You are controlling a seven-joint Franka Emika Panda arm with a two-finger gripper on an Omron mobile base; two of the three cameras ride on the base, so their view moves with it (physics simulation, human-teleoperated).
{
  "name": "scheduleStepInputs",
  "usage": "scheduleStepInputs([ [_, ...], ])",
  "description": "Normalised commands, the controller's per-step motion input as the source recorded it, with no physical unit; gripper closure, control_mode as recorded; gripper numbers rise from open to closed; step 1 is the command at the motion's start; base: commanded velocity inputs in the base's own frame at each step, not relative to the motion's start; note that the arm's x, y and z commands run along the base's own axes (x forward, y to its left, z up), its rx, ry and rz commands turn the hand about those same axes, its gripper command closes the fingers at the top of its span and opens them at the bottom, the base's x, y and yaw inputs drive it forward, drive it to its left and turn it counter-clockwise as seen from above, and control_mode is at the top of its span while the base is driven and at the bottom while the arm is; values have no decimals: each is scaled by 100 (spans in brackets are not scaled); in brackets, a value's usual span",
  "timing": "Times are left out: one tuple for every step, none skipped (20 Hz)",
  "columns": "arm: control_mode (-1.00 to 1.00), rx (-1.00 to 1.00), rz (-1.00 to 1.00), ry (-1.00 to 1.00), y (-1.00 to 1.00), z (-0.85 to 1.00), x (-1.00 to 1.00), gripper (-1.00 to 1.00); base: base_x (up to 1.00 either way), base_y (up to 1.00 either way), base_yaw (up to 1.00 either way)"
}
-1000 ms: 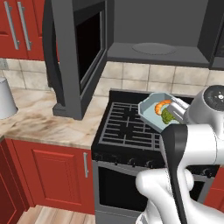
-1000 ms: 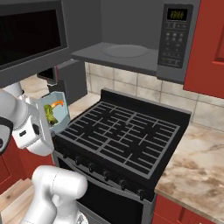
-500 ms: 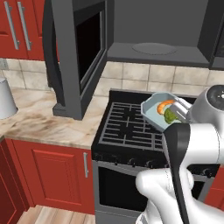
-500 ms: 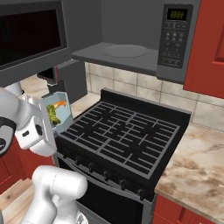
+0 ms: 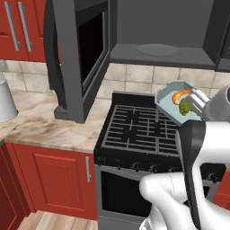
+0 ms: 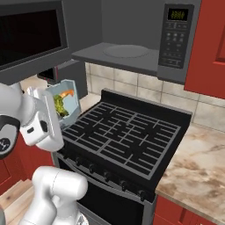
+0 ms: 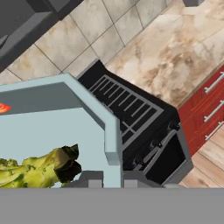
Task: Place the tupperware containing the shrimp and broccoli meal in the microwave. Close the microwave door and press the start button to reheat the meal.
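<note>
End effector (image 5: 194,101) gripping tupperware (image 5: 170,99), above stove (image 5: 143,130)

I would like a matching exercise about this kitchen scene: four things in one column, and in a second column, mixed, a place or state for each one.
Things:
1. tupperware
2. microwave door
3. stove
4. microwave

Places or states:
a. swung open
b. inside bare, only a round plate on its floor
c. held tilted in the hand, above the burners
d. below the microwave, nothing resting on its grates

Pairs: 1-c, 2-a, 3-d, 4-b
</note>
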Motion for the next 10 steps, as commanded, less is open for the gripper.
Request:
scheduleStepInputs([
  [-100, 0, -3, -7, -8, 55, 34, 100, 0, 0, 0],
  [-100, 0, -3, -6, -5, 51, 36, 100, 0, 0, 0],
  [-100, 0, -3, -3, -8, 49, 48, 100, 0, 0, 0],
  [-100, 0, -3, -2, -8, 46, 51, 100, 0, 0, 0],
  [-100, 0, -4, -3, -18, 44, 41, 100, 0, 0, 0],
  [-100, 0, -3, -2, -23, 36, 45, 100, 0, 0, 0],
  [-100, 0, 0, 0, -27, 24, 47, 100, 0, 0, 0],
  [-100, 0, 0, 0, -29, 23, 45, 100, 0, 0, 0],
  [-100, 0, 0, 0, -33, 20, 43, 100, 0, 0, 0],
  [-100, 0, 0, 0, -35, 14, 49, 100, 0, 0, 0],
])
